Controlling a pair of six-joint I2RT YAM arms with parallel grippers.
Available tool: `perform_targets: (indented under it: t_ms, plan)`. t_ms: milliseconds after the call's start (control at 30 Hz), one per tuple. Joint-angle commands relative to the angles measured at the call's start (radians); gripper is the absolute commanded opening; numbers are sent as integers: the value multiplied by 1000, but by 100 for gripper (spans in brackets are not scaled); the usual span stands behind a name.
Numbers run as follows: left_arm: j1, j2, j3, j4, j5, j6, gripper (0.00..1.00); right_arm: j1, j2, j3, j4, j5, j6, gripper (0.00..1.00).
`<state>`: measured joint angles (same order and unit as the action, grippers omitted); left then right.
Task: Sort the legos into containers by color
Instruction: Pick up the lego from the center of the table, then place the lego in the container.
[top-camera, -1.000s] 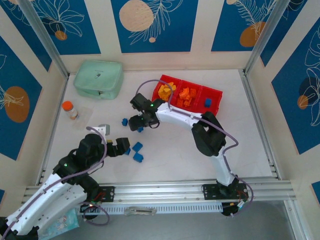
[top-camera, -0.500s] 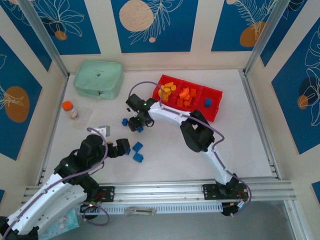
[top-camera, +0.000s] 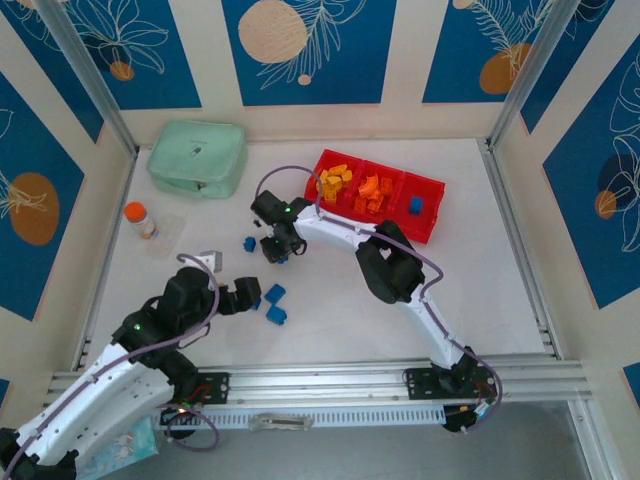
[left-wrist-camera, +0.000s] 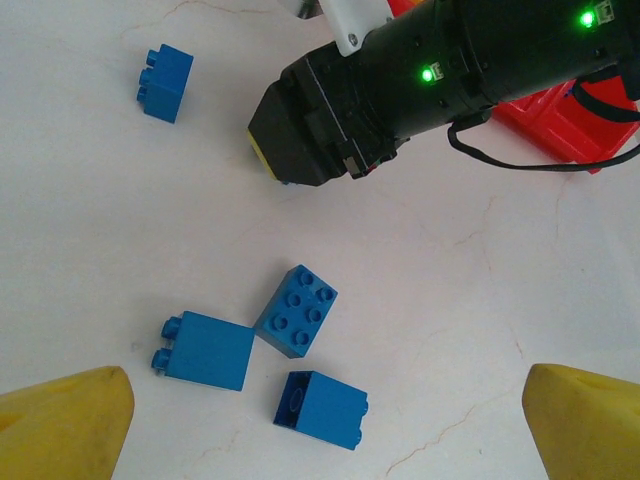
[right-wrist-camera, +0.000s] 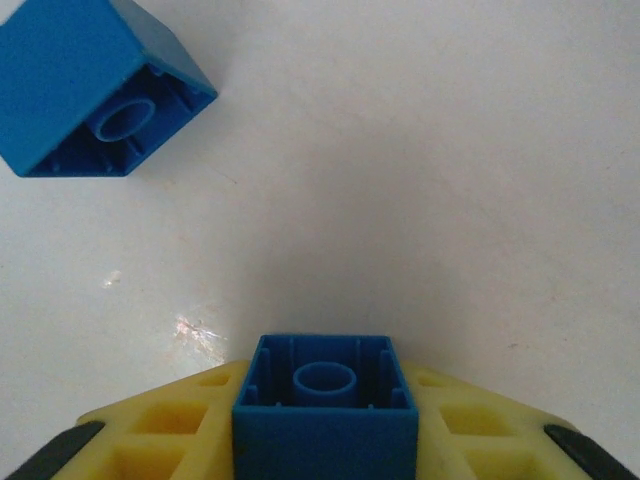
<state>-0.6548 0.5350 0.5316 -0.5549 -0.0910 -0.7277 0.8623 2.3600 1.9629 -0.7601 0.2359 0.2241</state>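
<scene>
Having closed, right pincer (top-camera: 279, 254) grips blue lego (right-wrist-camera: 325, 408).

Right wrist: blue brick (right-wrist-camera: 325, 425) between right fingers (right-wrist-camera: 170, 445), both cut by bottom edge; studs unseen. Second brick (right-wrist-camera: 95, 90) cropped at top-left corner. Left wrist: left fingers (left-wrist-camera: 65, 425) cropped at bottom corners; tray (left-wrist-camera: 560, 125) mostly behind right arm (left-wrist-camera: 440, 80), cut by right edge. Top: sorted bricks (top-camera: 372, 190) too small to count.
</scene>
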Motion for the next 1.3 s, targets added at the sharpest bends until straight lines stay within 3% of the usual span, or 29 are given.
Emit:
perform_targets:
  t_ms: [0,400,600,767,967,1267]
  plan:
    - [9,6,-1,42,8,-4,99,7,-44,7,-32,2,1,31]
    - [9,97,29,144,103,5,99,-62,-355,-235,-34,41,112,27]
    - [8,192,42,254,183,2,99,-175,-523,-348,-76,104,170,27]
    - [-6,283,51,352,229,-1,99,-343,-628,-426,-76,114,226,27]
    - [-48,397,86,438,238,1,99,-537,-630,-438,-49,169,251,27]
    - [-105,575,140,558,244,-12,99,-700,-503,-359,-5,174,278,28]
